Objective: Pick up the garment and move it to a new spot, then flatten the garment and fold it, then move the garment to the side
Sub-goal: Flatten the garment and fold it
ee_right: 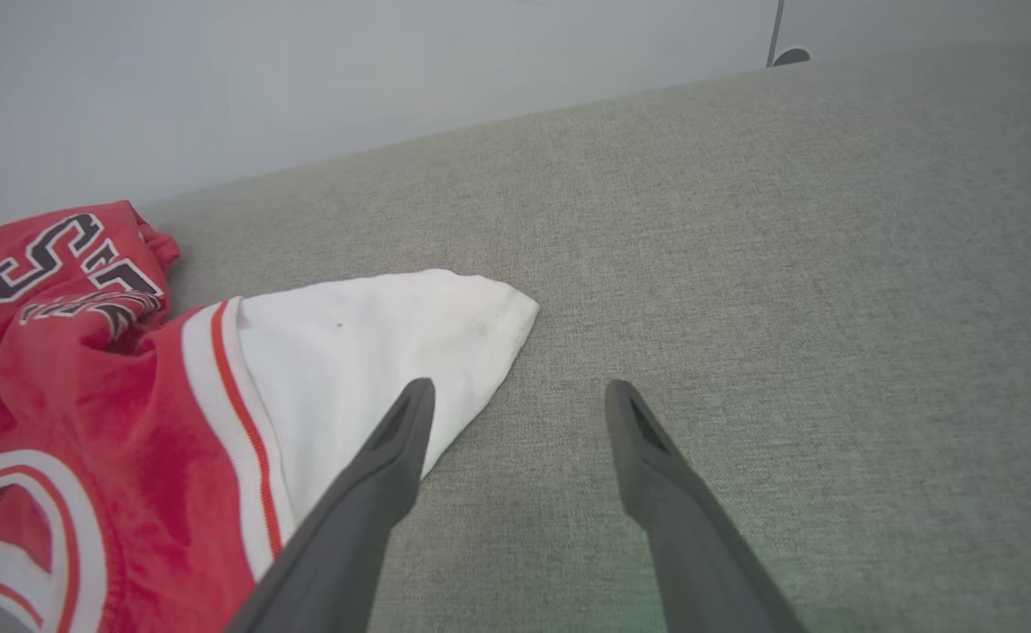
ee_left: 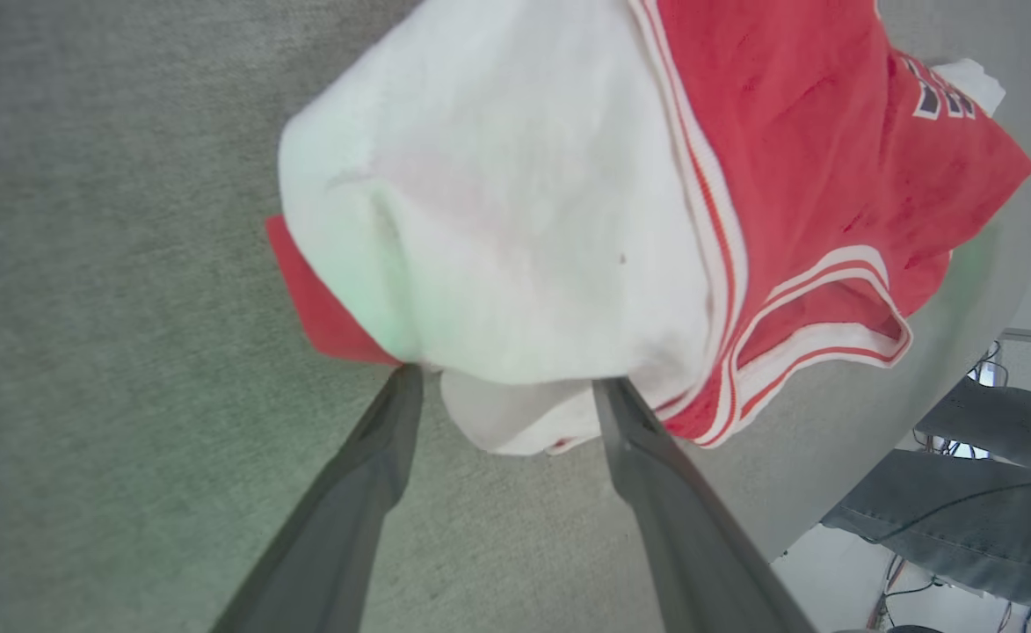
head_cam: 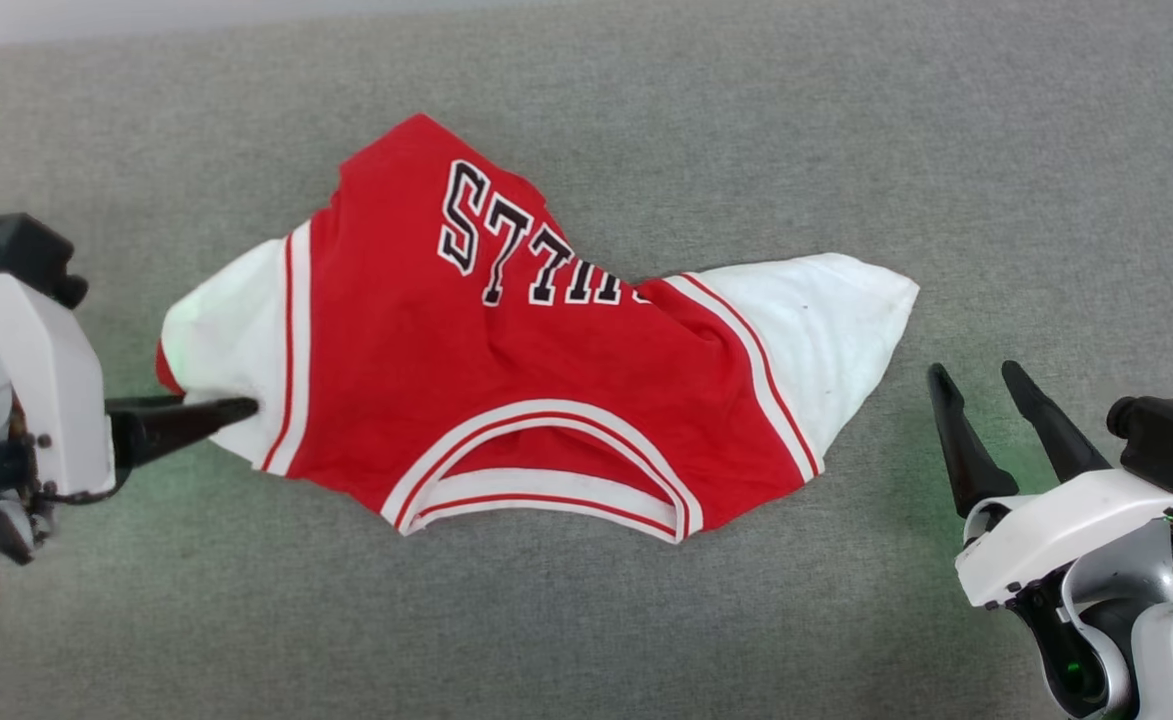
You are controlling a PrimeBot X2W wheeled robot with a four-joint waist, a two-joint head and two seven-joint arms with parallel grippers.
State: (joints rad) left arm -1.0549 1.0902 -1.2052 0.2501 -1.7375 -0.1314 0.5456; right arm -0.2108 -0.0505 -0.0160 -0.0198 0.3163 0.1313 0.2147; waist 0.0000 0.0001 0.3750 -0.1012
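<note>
A: Red Bulls jersey [head_cam: 506,370] crumpled on grey surface [head_cam: 846,120]. Grippers?
B: Left gripper [ee_left: 508,380] wide, straddling its left sleeve [head_cam: 231,330]; right gripper [head_cam: 974,370] wide, just beside right sleeve [head_cam: 826,320]. Risk: pinching doubled layers could drag it crooked.

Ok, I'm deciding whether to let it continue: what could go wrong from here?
The left gripper straddles the bunched white sleeve edge with open fingers; closing may catch several layers. The right gripper stands apart from the other sleeve, so a one-sided pull could drag the garment and deepen its creases.

The red garment [head_cam: 426,330] lies rumpled, white sleeves spread sideways.
</note>
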